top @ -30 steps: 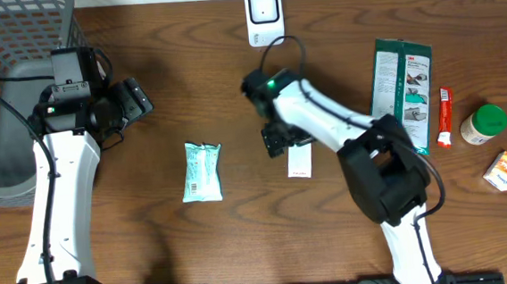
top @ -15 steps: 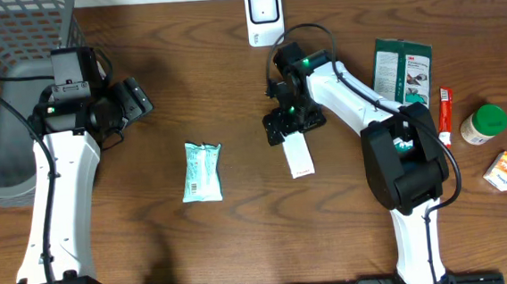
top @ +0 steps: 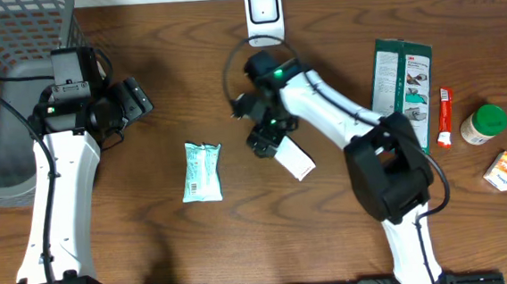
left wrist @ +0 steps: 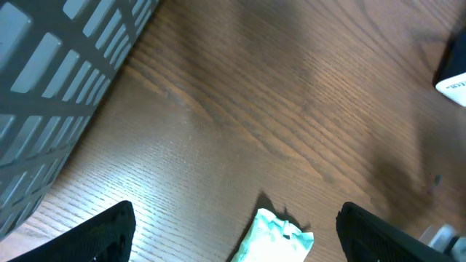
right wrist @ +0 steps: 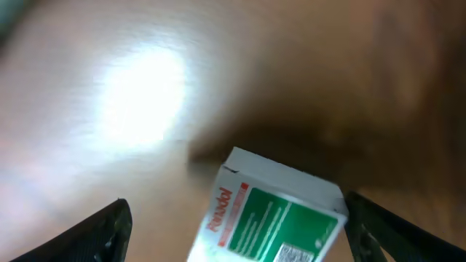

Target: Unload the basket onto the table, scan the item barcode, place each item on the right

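Note:
A small white and green box [top: 296, 162] lies tilted on the table below the white barcode scanner [top: 263, 14]. In the right wrist view the box [right wrist: 280, 218] shows red lettering and a small barcode. It lies between the wide-set fingers of my right gripper [right wrist: 247, 234], its right corner close to the right finger [right wrist: 397, 231]. That gripper [top: 265, 134] hovers open at the box's upper left end. My left gripper [top: 134, 98] stands open at the left, and in its wrist view a light green packet [left wrist: 280, 238] lies between its fingers.
A grey plastic basket [top: 0, 97] stands at the far left. The light green packet [top: 203, 171] lies left of the box. At the right are a dark green package [top: 404, 87], a red tube [top: 446, 117], a green-lidded jar [top: 485, 124] and an orange box [top: 504, 170].
My right gripper has swung left and turned. The box, which lay straight, now lies diagonally. The left arm has not moved.

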Robot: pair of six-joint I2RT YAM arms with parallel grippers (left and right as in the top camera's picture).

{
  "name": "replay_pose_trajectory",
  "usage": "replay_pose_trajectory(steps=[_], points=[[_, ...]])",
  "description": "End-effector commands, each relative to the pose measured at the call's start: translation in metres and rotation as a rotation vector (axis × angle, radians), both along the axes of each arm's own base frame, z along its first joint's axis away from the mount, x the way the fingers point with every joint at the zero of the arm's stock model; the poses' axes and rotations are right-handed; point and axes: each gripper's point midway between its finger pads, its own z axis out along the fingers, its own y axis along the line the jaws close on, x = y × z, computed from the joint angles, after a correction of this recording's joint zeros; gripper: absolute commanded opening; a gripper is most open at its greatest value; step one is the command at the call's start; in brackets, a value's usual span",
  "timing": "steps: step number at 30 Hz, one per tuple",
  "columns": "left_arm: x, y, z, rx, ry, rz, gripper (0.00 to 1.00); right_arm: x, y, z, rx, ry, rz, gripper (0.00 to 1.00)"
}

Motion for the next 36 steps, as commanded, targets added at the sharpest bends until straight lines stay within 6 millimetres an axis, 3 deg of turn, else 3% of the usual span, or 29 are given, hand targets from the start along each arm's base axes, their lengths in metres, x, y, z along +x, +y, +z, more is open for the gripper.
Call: replay_pose_trajectory(steps=[1,5,7,13,15,17,21,22,28,32,36], points=[[0.002,0.003,0.005,0.009,-0.01,0.013,0.89,-0.024,0.017,0.017,-0.018,0.019,0.119,0.9],[0.002,0.003,0.005,0.009,-0.01,0.013,0.9,-0.068,0.006,0.02,-0.113,0.153,0.158,0.88],[0.002,0.003,0.005,0.009,-0.01,0.013,0.89,-0.082,0.001,0.023,-0.154,0.202,0.133,0.79],[0.002,0.003,0.005,0.009,-0.01,0.013,0.89,-0.09,0.007,0.045,-0.16,0.222,-0.132,0.64],[0.002,0.003,0.005,0.009,-0.01,0.013,0.9,-0.096,0.005,0.049,-0.166,0.266,-0.222,0.51],[0.002,0.003,0.005,0.009,-0.01,0.013,0.89,-0.102,0.005,0.046,-0.175,0.307,-0.298,0.22],[0.002,0.003,0.005,0.009,-0.01,0.013,0.89,-0.116,-0.01,0.019,-0.261,0.349,-0.436,0.01],[0.002,0.003,0.005,0.009,-0.01,0.013,0.9,-0.118,-0.016,0.014,-0.294,0.347,-0.464,0.02],[0.002,0.003,0.005,0.009,-0.01,0.013,0.89,-0.101,-0.062,-0.02,-0.491,0.135,-0.672,0.01],[0.002,0.003,0.005,0.009,-0.01,0.013,0.9,-0.07,-0.089,-0.022,-0.568,-0.078,-0.805,0.01],[0.002,0.003,0.005,0.009,-0.01,0.013,0.89,-0.036,-0.1,-0.022,-0.544,-0.222,-0.866,0.01]])
